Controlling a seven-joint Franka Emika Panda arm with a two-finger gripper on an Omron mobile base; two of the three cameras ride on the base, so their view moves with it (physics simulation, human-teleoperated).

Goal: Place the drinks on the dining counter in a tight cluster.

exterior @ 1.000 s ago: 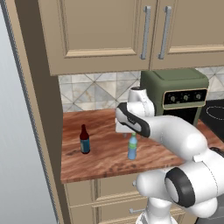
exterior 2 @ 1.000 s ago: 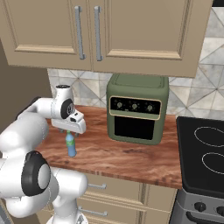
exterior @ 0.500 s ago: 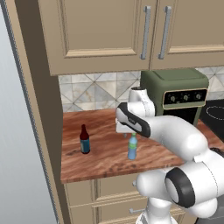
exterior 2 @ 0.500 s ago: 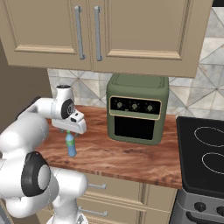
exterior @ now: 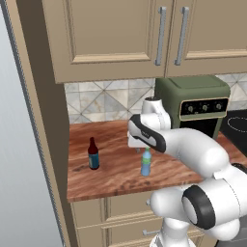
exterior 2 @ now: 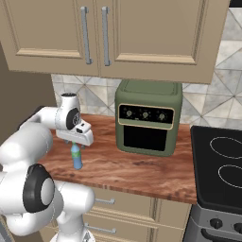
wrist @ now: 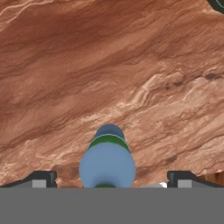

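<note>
Arm bent forward, gripper point(wrist: 107, 183) pointing down over the blue bottle point(exterior: 145, 162). Jaws wide, flanking its cap, nothing held. Brown bottle point(exterior: 93, 154) at 9 o'clock from it, on the wood counter point(exterior: 116, 176).

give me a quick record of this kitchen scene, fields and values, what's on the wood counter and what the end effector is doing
surface: short reddish-brown wood counter under beige wall cabinets
bottle near arm: small light-blue bottle with green cap, upright
bottle to the side: slim dark-brown bottle with blue label, upright, apart from the blue one
appliance: olive-green countertop oven
end effector: open, above the light-blue bottle, fingers either side, not gripping
stove: black cooktop beside the counter
</note>
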